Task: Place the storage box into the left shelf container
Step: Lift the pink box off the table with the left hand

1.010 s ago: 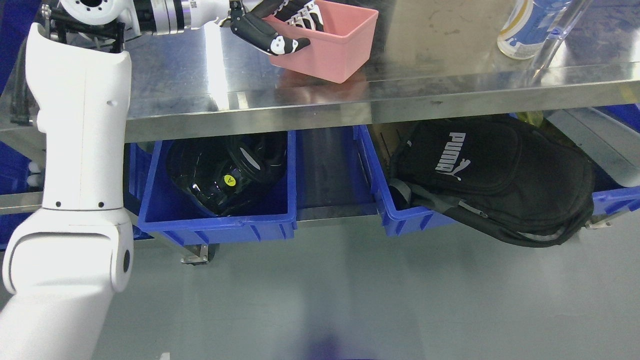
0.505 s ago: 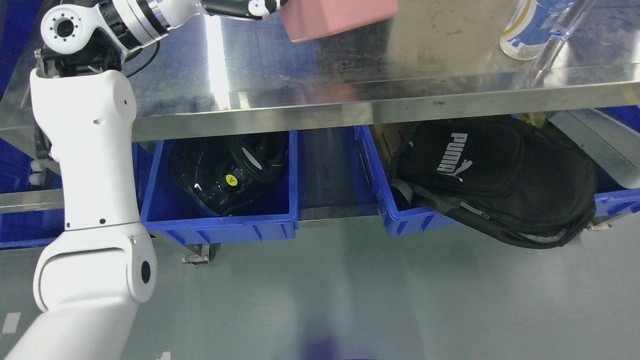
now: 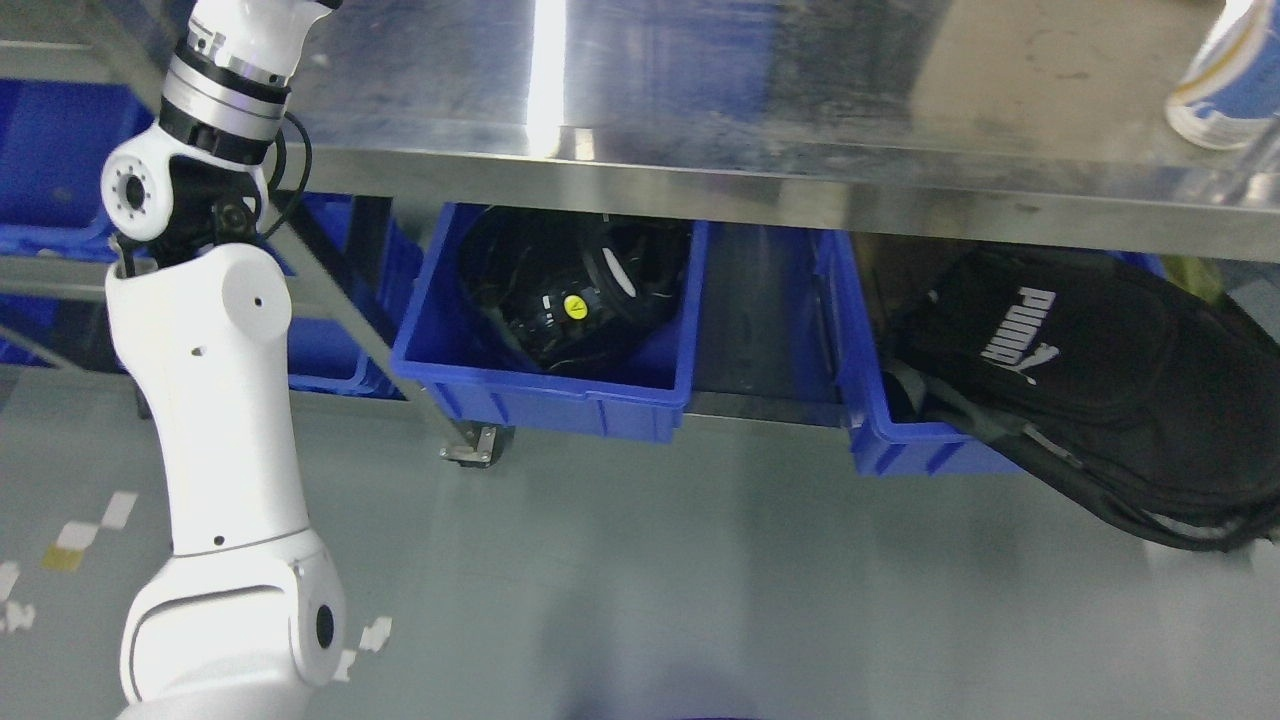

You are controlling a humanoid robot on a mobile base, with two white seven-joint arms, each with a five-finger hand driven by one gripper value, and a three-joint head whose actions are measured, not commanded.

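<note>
My left arm (image 3: 215, 400) rises from the lower left and runs out of the top edge of the head view; its hand is out of view. The pink storage box is not in view. A blue shelf container (image 3: 60, 150) sits on the rack at the far left, partly cut off by the frame. My right arm is not in view.
A steel table top (image 3: 700, 120) spans the top. Under it, a blue bin (image 3: 545, 385) holds a black helmet (image 3: 575, 290), and another blue bin (image 3: 900, 445) holds a black backpack (image 3: 1090, 390). A can (image 3: 1220, 90) stands at the top right. Grey floor lies below.
The camera has turned left, shifting the whole scene right. My left arm lifted the pink box off the table and carried it up out of view.
</note>
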